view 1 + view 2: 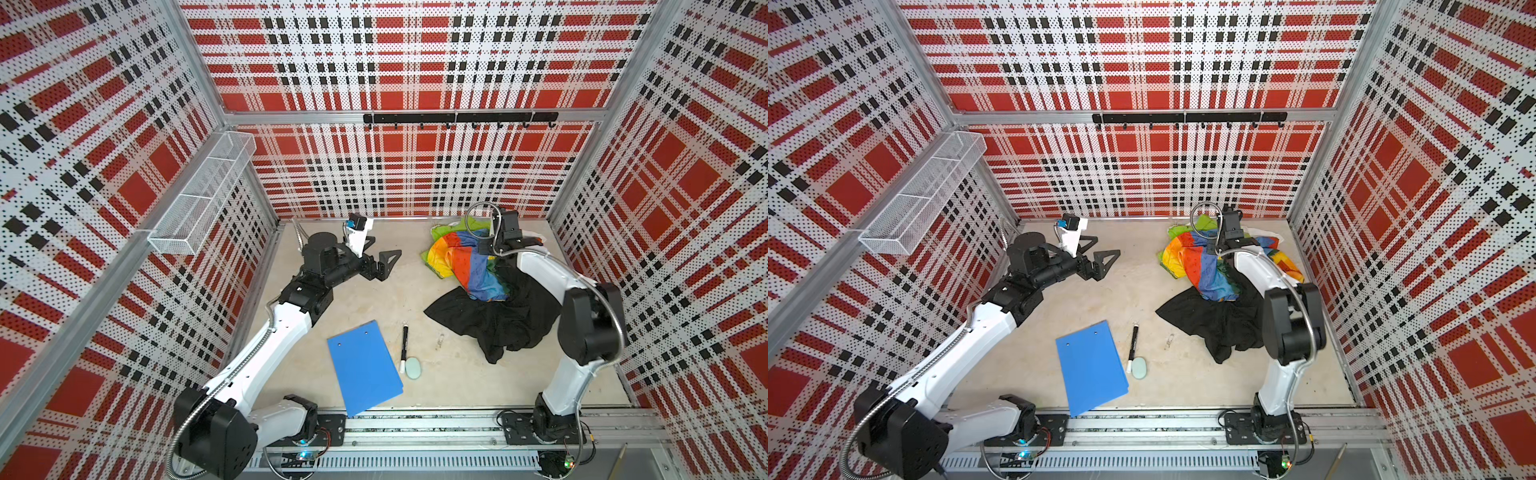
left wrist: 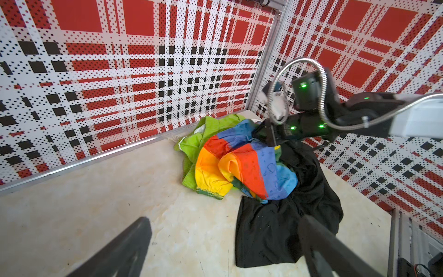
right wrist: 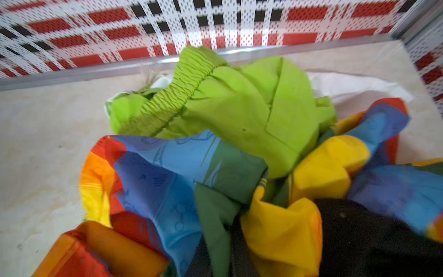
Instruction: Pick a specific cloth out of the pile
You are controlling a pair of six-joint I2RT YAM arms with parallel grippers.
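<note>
Lime-green cloth (image 3: 239, 103), seemingly soft and light, lies half-buried under the rainbow cloth (image 3: 167, 172) by the back wall (image 3: 215, 19); I favour its elastic waistband (image 3: 172, 98). Right gripper (image 2: 270, 140) closed amid the pile (image 1: 511, 324); left gripper (image 1: 380, 253) gapes.

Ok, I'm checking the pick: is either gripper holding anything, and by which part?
Left gripper is open and empty. Right gripper is shut in bunched folds of the rainbow cloth, not the green cloth; whether it holds is hidden.
</note>
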